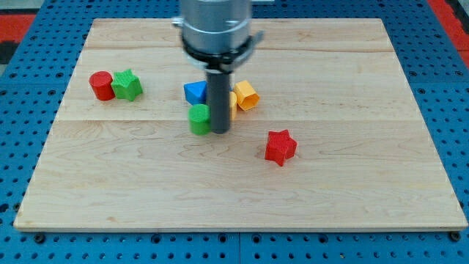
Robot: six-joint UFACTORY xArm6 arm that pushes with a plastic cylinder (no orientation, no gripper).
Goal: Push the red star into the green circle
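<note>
The red star (280, 147) lies on the wooden board, right of centre and towards the view's bottom. The green circle (199, 119) stands near the board's middle, up and to the left of the star. My tip (220, 131) is at the end of the dark rod, right beside the green circle on its right side, and well to the left of the red star. The rod hides part of the yellow block behind it.
A blue block (195, 92) sits just above the green circle. A yellow block (232, 105) and an orange block (246, 95) lie right of the rod. A red cylinder (101, 85) and a green star (127, 85) sit at the view's left.
</note>
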